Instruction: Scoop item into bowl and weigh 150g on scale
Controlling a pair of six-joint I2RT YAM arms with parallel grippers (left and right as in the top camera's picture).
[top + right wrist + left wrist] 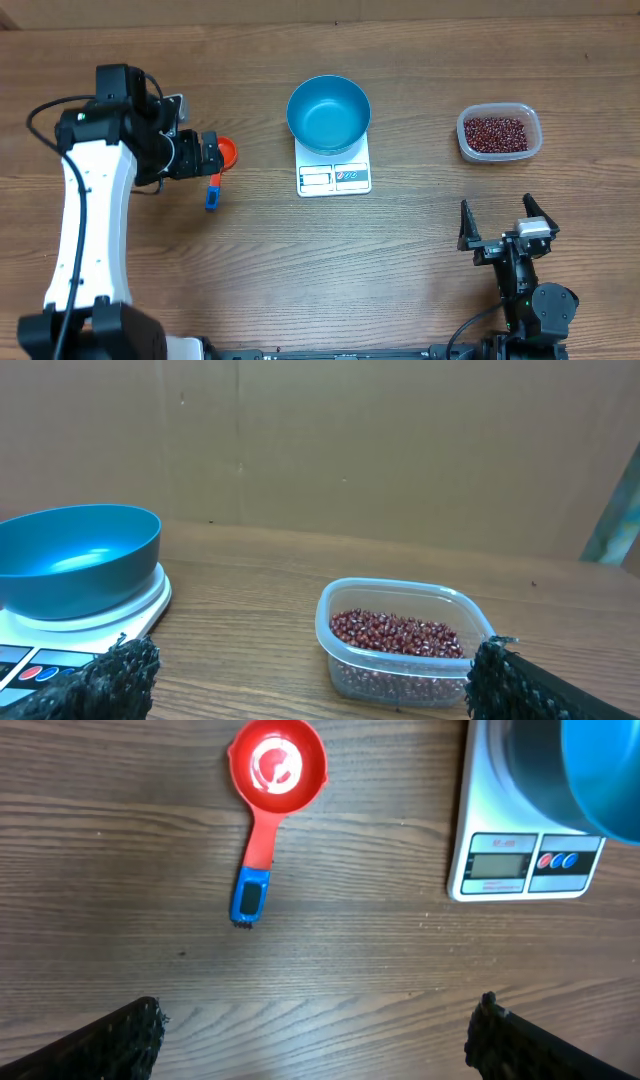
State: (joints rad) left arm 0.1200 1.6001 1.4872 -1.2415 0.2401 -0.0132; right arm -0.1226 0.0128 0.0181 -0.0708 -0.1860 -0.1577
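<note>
The blue bowl (328, 112) stands on the white scale (334, 176) at the table's middle; the left wrist view shows the scale (520, 860) and the bowl's rim (605, 775) at its right. The item, dark red-brown beans (495, 131), fills a clear tub (400, 660) at the right. A red scoop (224, 153) with a blue handle end lies left of the scale. My left gripper (205, 155) hangs open over the scoop (270, 780), its fingers (110, 1045) wide apart and empty. Near the front edge, my right gripper (500, 218) is open and faces the beans (395, 632), bowl (80, 555) and scale (60, 635).
A brown cardboard wall (330, 440) closes off the table's far side. Bare wood lies between the scale and the tub, and across the front of the table between the two arms.
</note>
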